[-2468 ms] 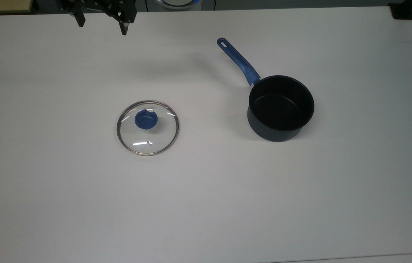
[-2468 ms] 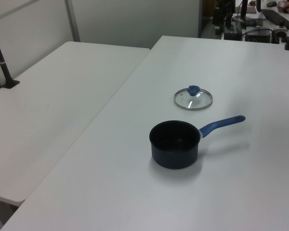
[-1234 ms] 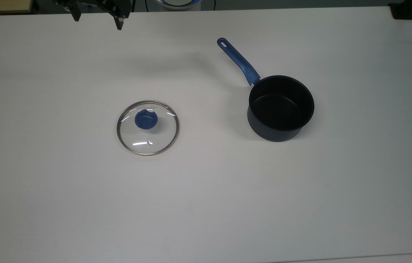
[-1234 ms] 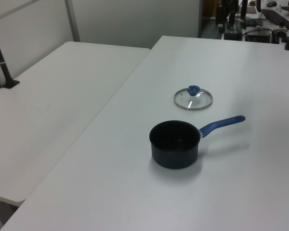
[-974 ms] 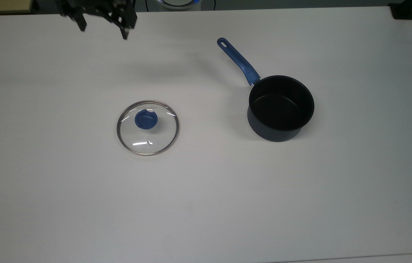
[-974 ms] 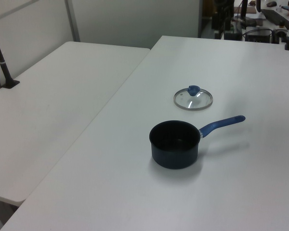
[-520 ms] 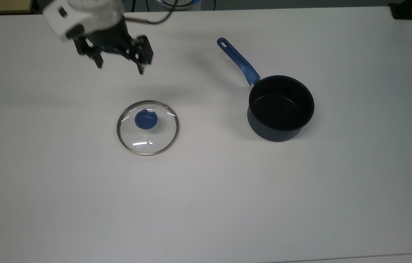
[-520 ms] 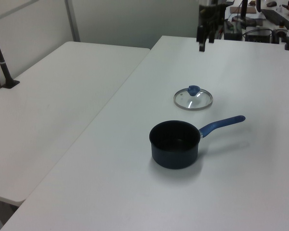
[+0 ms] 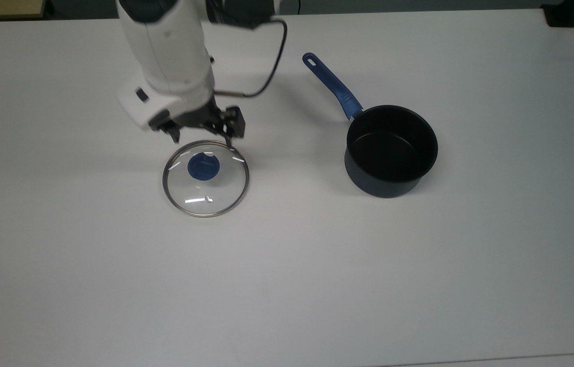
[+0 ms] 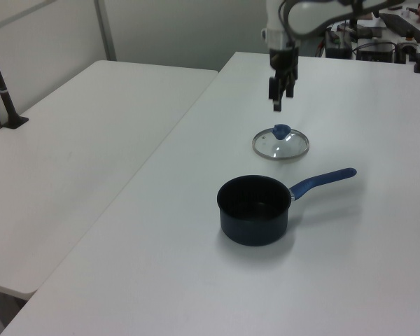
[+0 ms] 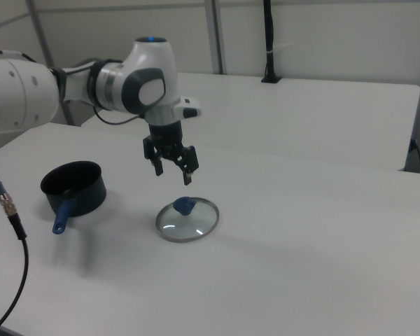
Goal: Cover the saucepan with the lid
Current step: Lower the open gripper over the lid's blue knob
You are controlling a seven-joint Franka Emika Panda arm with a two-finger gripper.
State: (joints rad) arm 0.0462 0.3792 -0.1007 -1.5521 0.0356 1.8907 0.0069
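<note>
Although the arm is over the worktop, the job has barely begun: the lid lies flat on the white surface, knob up, and nothing has lifted it. In the top view the tool hangs at about 12 o'clock from the lid's blue knob, near the far edge of the steel rim, with its two fingers spread apart and nothing between them. The right view shows the tool clearly above the lid, with open air between the fingertips and the knob, so no contact has been made.

The saucepan stands upright and empty, well apart from the lid, at roughly 3 o'clock from it in the top view, its long blue handle pointing toward 11 o'clock. In the left view the saucepan sits nearer the camera, and the lid lies beyond it.

Judging from this, everything that matters is left to do: bring the tool over the knob, lower it, close on the knob, lift the lid, carry it across to the saucepan, and set it down square on the rim. The glass could slide if the grip lands off-centre.
</note>
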